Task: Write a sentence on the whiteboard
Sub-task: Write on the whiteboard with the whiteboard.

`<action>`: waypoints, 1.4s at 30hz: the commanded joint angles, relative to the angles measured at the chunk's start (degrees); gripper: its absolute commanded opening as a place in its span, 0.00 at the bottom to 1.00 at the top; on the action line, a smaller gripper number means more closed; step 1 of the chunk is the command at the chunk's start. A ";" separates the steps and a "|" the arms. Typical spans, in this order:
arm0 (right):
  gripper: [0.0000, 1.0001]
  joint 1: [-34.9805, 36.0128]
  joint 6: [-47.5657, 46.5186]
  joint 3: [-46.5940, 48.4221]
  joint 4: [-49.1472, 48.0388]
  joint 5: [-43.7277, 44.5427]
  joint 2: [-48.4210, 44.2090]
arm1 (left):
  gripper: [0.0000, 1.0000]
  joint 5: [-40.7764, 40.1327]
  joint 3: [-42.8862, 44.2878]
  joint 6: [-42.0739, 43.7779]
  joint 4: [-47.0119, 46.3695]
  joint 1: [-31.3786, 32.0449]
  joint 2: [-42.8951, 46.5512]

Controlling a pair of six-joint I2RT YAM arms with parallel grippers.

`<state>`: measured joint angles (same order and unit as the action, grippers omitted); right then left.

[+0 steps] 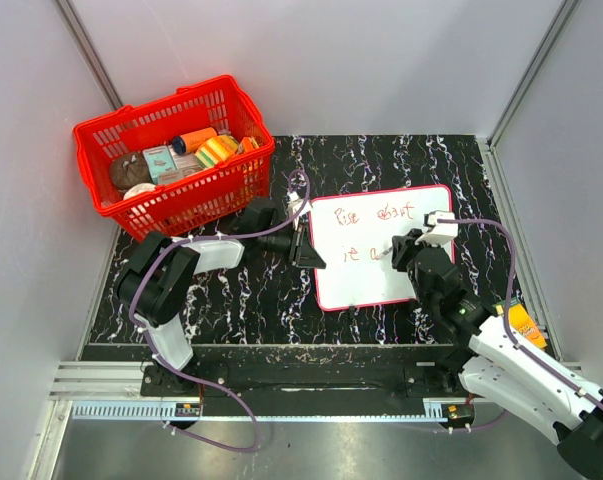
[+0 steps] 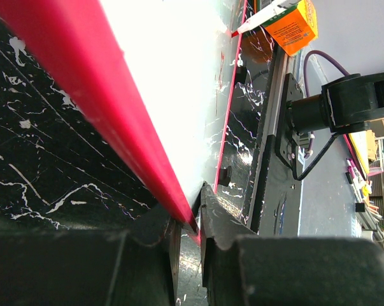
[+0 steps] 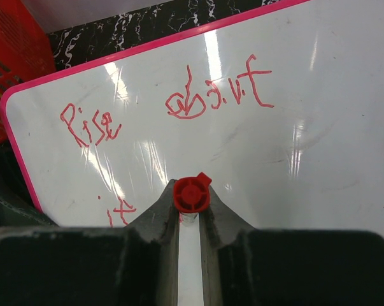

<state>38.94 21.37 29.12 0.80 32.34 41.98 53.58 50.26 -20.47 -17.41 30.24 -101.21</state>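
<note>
the right gripper's (image 3: 190,213) two fingers were pressed in on a marker (image 3: 191,193), seen end-on as a round red cap with a pale barrel below it between the pads. whether its tip touched the board could not be told. past the cap lay the whiteboard (image 3: 319,146), tilted up off the black marbled table (image 1: 251,300), its thin pink edge curving round the far left corner. the sentence (image 3: 185,105) ran in thin red strokes across it: a first line beginning "rise" and then a less legible word, and under it the start of a second line, partly hidden by the fingers. in the top view the right gripper hung over the board's right half, beside that second line.

the left gripper's (image 2: 188,220) fingers were nipped onto the whiteboard's left rim, the pink edge caught between the two tips, with the white face stretching away from them. the left arm lay low across the table.

a red basket (image 1: 171,205) full of small goods stood at the far left corner, well apart from the board. an orange box (image 1: 522,322) sat near the table's right edge.
</note>
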 commanded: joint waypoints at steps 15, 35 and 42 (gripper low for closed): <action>0.00 -0.18 -0.36 2.16 -2.55 1.94 -3.83 | 0.00 -3.57 0.37 5.88 3.61 2.46 -1.01; 0.00 -1.76 -4.93 8.05 -9.06 5.19 4.34 | 0.00 -3.75 0.28 5.97 3.79 2.46 -0.57; 0.00 -2.55 -4.84 6.56 -8.89 5.19 3.55 | 0.00 -3.92 0.28 6.14 3.96 2.46 -0.65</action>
<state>36.99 17.32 34.63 -5.37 35.53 46.22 53.52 50.52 -20.01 -17.43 30.63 -101.21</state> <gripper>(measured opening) 0.183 0.166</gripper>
